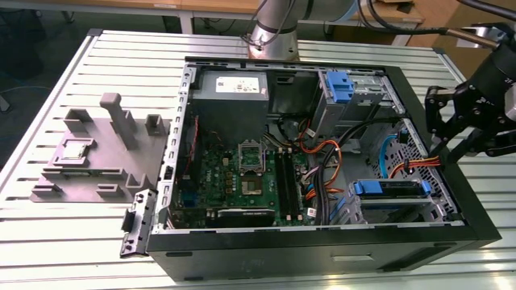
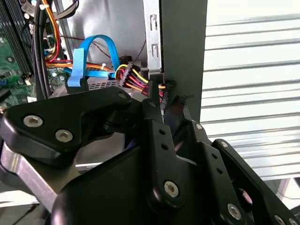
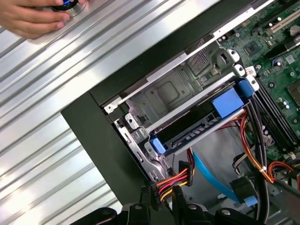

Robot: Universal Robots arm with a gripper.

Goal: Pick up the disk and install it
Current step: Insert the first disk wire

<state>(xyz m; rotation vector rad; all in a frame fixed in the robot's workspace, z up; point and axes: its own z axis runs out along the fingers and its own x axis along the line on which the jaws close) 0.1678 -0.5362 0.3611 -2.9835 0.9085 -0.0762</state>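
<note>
Jaws clenched on multicoloured wire bundle (image 3: pixel 171 183), flat blue-framed disk (image 3: pixel 192 127) slotted in steel bay (image 3: pixel 173 91).

an open computer case (image 1: pixel 322 249) lies on a slatted table (image 1: pixel 64 241) beside a grey fixture (image 1: pixel 89 157).

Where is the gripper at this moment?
In the exterior view the gripper hangs at the view's right, over the wall of the computer case, nearest the coloured cables beside the drive cage.
</note>
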